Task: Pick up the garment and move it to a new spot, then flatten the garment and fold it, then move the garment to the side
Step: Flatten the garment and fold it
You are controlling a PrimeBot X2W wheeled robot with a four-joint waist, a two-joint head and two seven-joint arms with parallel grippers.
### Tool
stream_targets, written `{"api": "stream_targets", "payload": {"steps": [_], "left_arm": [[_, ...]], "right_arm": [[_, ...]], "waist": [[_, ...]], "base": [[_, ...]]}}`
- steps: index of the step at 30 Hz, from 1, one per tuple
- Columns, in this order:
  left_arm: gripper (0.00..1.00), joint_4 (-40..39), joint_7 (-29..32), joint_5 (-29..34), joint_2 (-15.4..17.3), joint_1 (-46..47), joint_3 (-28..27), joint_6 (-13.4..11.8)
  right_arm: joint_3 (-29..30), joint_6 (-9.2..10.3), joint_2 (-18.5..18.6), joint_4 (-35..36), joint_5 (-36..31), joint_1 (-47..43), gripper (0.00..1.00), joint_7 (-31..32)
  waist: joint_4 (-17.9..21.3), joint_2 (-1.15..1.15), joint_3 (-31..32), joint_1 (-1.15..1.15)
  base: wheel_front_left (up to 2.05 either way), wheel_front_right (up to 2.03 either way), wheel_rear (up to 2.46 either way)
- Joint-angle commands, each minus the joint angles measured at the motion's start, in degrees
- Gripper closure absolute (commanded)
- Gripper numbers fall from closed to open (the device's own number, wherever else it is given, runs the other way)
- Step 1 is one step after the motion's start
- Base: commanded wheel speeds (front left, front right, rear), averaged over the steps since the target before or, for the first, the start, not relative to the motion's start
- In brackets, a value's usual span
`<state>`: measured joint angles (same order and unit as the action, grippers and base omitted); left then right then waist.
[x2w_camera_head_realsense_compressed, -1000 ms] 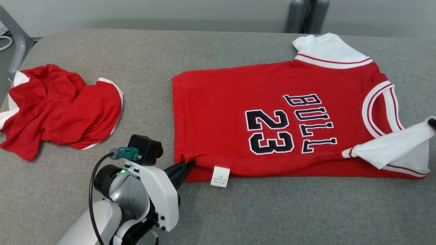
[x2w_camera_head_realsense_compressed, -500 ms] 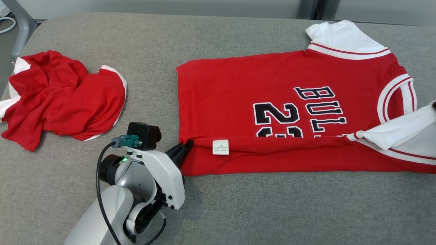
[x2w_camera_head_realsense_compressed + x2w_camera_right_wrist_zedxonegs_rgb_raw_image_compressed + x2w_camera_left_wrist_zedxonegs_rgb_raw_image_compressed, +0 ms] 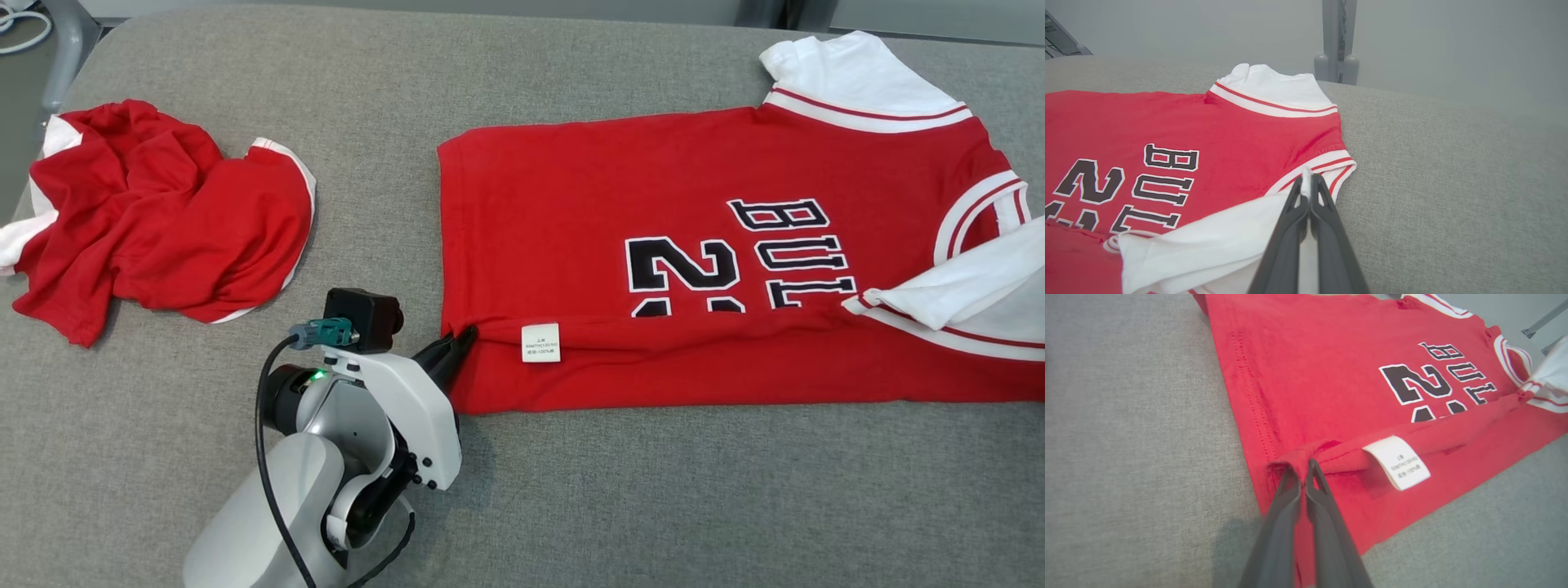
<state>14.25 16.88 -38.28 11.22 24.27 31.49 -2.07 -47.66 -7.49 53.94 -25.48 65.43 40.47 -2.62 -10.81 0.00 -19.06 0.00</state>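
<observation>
Left jaws on jersey [image 3: 653, 188] hem [image 3: 1290, 462]; wrist view: right jaws, sleeve [image 3: 1208, 241]

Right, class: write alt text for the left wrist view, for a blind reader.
The left gripper pinches the folded-over hem corner of a red jersey with black lettering, on a grey fabric surface; its white care label is nearby.
</observation>
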Motion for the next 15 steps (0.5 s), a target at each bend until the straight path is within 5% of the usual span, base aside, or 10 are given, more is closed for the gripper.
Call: {"api": "stream_targets", "payload": {"steps": [1,15], "left_arm": [[1.0,0.6,-0.5,0.4,-0.1,1.4,0.0,0.3],[1.0,3.5,-2.2,0.6,-1.6,2.6,1.3,0.8]], "right_arm": [[-0.4,-0.01,-0.2,-0.8,0.0,0.7,1.0,-1.0],[-3.6,0.0,-0.7,-3.3,1.5,2.5,1.0,-3.5]], "waist": [[-0.2,0.0,-0.1,0.0],[-0.9,0.0,-1.2,0.0]], "base": [[0.0,0.0,0.0],[0.0,0.0,0.0]]}}
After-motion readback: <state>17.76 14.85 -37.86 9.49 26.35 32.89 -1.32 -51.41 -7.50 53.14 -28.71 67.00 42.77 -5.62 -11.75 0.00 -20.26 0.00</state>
